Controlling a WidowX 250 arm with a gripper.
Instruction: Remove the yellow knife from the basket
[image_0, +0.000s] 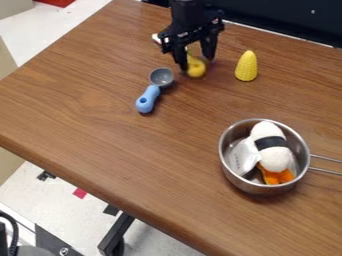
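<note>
Looks like the closing step: letting go of the yellow knife (195, 68), judged from its rounded yellow end, already outside the metal pot (248, 186), taken here as the container meant. Lies at the far part of the bench (100, 110), between the blue-handled spoon (147, 97) and the toy corn cob (246, 67), well apart from the pot. Impossible to tell how the blade lies, or whether free of all contact. Directly above, the end effector (196, 62), with fingers spread to either side of the yellow piece and without any clear pinch.

Calls next for a straight lift, keeping that spread wide enough to clear the handle, then for a retreat toward the top edge. Could drag or tip the knife if raised at a slant, or nudge the blue-handled spoon nearby. Probably requires nothing more at the pot; best to leave the black-banded white toy (274, 159) and orange piece (275, 176) inside undisturbed.
</note>
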